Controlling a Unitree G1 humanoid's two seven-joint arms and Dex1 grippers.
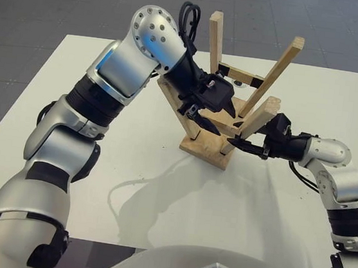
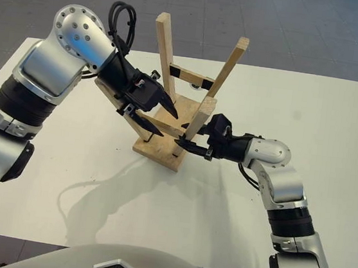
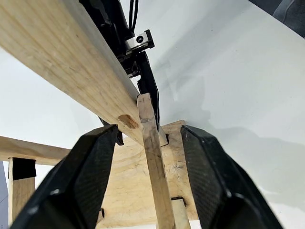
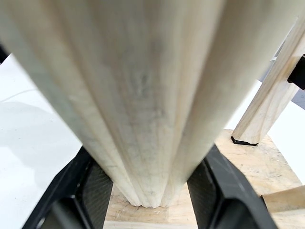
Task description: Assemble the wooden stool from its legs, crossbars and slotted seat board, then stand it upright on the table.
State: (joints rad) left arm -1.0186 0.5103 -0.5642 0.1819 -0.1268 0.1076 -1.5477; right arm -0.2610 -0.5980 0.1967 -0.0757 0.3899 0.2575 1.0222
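– Stool (image 1: 267,84) status?
– Upside down, mid worktop (image 1: 98,163). Seat board (image 1: 206,152) lies flat and four legs point up, so it's not flipped yet. Right gripper (image 2: 187,146) clamps the near right leg (image 1: 258,120) partway up, well above the board. Left gripper (image 2: 167,124) is part open astride the near crossbar (image 3: 153,157), pads clear of it, beside the left leg (image 3: 71,62).
– That left leg looks splayed. Joint seated?
– Can't tell. The crossbar end at that leg is hidden. My call: keep the right clamp as anchor, close the left on the crossbar near the joint, and push along the bar's axis, not down.
– Risk?
– Side load could rack the frame or pop the far crossbar (image 1: 241,74). Square it first. Then flip with both grippers low on the legs.
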